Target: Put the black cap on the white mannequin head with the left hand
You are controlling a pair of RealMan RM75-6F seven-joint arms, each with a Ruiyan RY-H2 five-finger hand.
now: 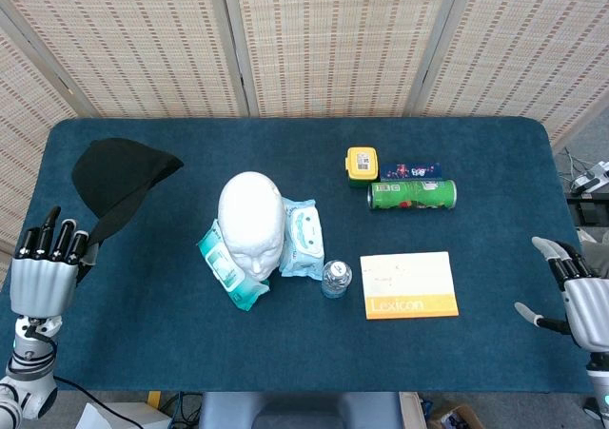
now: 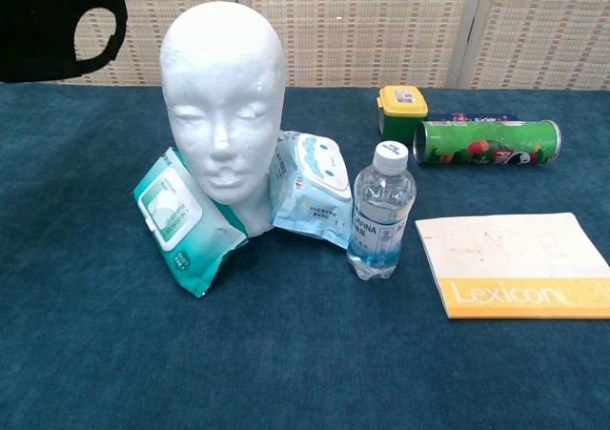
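Left hand [image 1: 42, 269]: raised at the table's near left edge, fingers pointing up, gripping the black cap [image 1: 116, 182] by its lower edge; the cap hangs clear of the table, up and to the inside of the hand, its opening and back strap showing in the chest view. White mannequin head [image 1: 251, 224]: upright, well off toward the robot's right of the hand, wedged between 2 wipe packs [image 1: 226, 267], bare on top. Right hand [image 1: 582, 298]: at the far right edge, fingers spread, holding nothing. Step in hand, as judged: carrying the cap across. To do it well, keep it higher than the crown, bring the open side down over the top and release only once it sits; the head looks light, so a sideways push could tip it onto the water bottle [image 1: 335, 278] just beside.
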